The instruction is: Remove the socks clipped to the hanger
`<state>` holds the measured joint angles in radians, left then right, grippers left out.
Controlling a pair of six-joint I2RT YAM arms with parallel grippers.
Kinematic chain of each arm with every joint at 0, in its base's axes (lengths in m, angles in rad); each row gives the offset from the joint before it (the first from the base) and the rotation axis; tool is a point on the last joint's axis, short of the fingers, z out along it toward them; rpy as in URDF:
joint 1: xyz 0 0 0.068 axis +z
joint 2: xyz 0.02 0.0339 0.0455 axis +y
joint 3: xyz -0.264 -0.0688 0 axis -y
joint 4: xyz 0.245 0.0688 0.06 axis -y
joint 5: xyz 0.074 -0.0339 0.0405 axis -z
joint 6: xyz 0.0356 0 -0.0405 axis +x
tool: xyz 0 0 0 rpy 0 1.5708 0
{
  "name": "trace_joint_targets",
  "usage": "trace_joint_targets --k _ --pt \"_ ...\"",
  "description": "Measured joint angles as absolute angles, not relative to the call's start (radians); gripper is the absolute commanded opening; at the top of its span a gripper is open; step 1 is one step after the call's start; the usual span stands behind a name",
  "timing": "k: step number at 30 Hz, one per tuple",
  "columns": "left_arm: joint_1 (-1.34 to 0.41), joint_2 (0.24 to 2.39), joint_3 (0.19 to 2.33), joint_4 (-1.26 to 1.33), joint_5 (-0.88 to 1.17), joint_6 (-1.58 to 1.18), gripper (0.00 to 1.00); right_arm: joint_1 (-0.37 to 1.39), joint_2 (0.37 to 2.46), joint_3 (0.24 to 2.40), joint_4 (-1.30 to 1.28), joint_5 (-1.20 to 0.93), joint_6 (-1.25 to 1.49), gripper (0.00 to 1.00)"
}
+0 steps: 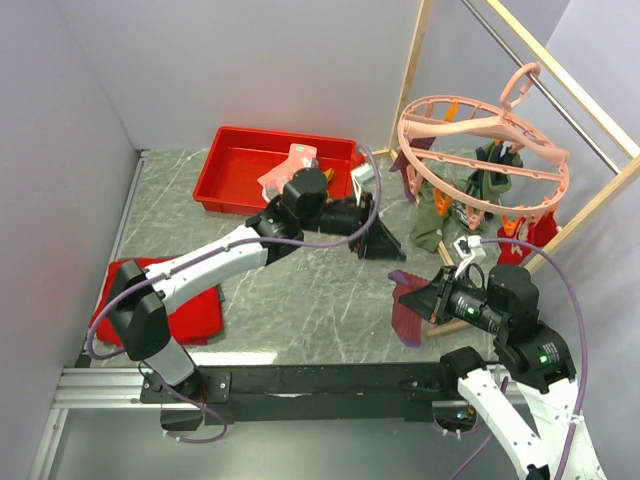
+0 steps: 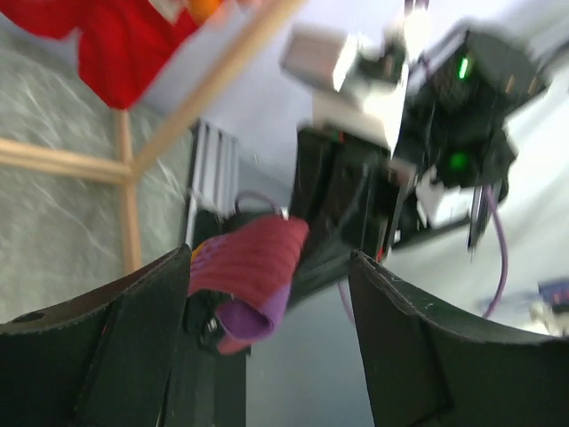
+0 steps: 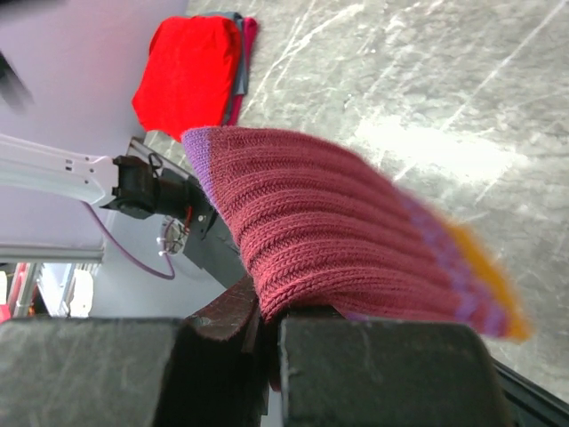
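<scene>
Grey marble tabletop (image 1: 300, 300), lilac walls (image 1: 250, 60); left hand (image 1: 385, 245) spread, right hand (image 1: 410, 294) pinching maroon sock (image 3: 329, 213).

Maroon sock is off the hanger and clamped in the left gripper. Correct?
Not quite. The maroon sock is clamped in the right gripper, as the right wrist view shows; the left gripper stands open. The sock is indeed off the hanger.

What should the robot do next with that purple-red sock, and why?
Probably carry it to the red bin. The right gripper is shut on the maroon sock, already off the hanger, and a pink sock lies in that bin; the left gripper is open and empty.
</scene>
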<state>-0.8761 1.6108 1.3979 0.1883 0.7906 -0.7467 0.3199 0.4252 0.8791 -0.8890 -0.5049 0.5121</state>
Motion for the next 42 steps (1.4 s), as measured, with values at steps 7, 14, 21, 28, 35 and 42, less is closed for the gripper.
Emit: trace_joint_targets --k 7,14,21,28,35,42 --pt "-0.902 1.605 1.378 0.091 0.844 -0.655 0.74 0.320 0.436 0.879 -0.865 -0.527 0.521 0.00" --pt "-0.910 1.605 1.378 0.052 0.870 -0.618 0.66 0.320 0.436 0.882 -0.846 -0.540 0.543 0.00" --pt "-0.925 1.607 1.378 0.040 0.878 -0.612 0.24 0.320 0.440 0.883 -0.825 -0.561 0.554 0.00" --pt "-0.926 1.617 1.380 0.000 0.863 -0.595 0.01 0.320 0.469 0.887 -0.823 -0.566 0.551 0.34" --pt "-0.826 1.613 1.378 -0.065 0.801 -0.586 0.01 0.320 0.498 0.901 -0.836 -0.531 0.518 0.58" --pt "-0.582 1.625 1.432 -0.196 0.648 -0.551 0.01 0.320 0.518 0.902 -0.855 -0.497 0.492 0.60"
